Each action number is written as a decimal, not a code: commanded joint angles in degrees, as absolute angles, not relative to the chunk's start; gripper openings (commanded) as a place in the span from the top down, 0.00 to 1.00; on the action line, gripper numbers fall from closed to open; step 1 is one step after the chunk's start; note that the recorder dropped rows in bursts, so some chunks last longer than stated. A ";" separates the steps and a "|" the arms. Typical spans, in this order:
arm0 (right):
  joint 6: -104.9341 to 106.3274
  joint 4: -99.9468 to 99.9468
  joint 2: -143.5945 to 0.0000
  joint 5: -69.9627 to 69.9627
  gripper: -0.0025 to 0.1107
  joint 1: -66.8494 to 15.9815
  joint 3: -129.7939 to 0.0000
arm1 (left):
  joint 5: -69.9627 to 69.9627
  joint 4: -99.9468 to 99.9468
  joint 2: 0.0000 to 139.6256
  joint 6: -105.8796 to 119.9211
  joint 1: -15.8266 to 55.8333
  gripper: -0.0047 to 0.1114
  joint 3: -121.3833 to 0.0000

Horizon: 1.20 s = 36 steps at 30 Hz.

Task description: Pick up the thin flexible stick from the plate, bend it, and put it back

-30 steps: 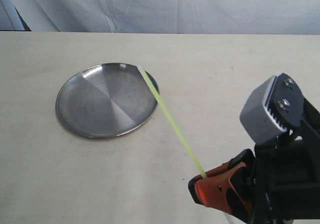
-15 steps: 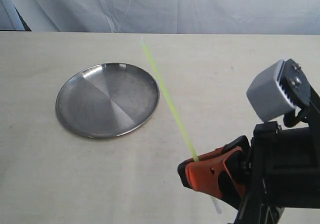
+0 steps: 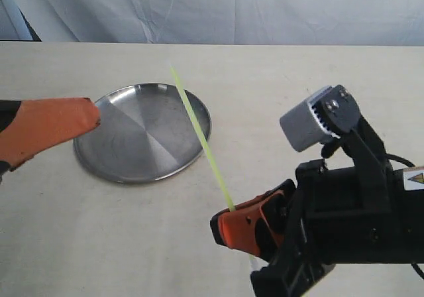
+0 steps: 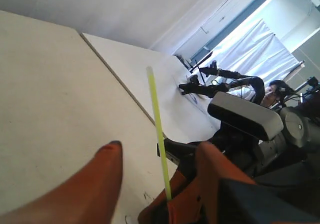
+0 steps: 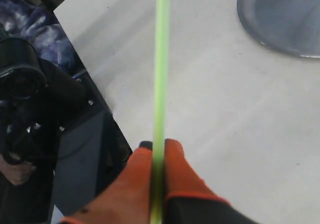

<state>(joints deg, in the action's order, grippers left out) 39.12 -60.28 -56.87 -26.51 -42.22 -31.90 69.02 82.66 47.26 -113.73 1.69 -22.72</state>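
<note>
Right end effector (image 5: pixel 159 151) pinches the seemingly light, springy thin flexible stick (image 3: pixel 199 134) low; wide-spread left end effector (image 4: pixel 156 151) should grip its tip.

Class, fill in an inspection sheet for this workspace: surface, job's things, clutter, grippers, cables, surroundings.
Surface: pale matte table.
Job's things: thin flexible stick straight, held up off the plate; plate flat on the table.
Clutter: nothing seen.
Grippers: right gripper jaws shut on the stick's lower end; left gripper jaws open, by the plate.
Cables: black cable beside the right arm.
Surroundings: white cloth backdrop.
</note>
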 commanded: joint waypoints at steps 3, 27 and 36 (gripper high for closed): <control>49.11 -74.10 -60.31 -23.04 0.99 -42.41 -32.15 | 69.96 77.06 51.45 -113.18 1.88 0.44 -23.04; 58.08 -79.96 -74.56 -37.25 0.99 -42.41 -44.29 | 64.54 77.05 54.70 -110.26 1.88 0.44 -23.04; 63.13 -82.42 -74.56 -38.03 0.99 -44.33 -44.29 | 64.27 74.38 54.70 -105.86 1.88 0.71 -23.04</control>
<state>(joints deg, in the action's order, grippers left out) 60.19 -81.47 -74.61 -36.82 -43.32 -43.96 64.62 76.42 54.56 -109.34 1.69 -22.72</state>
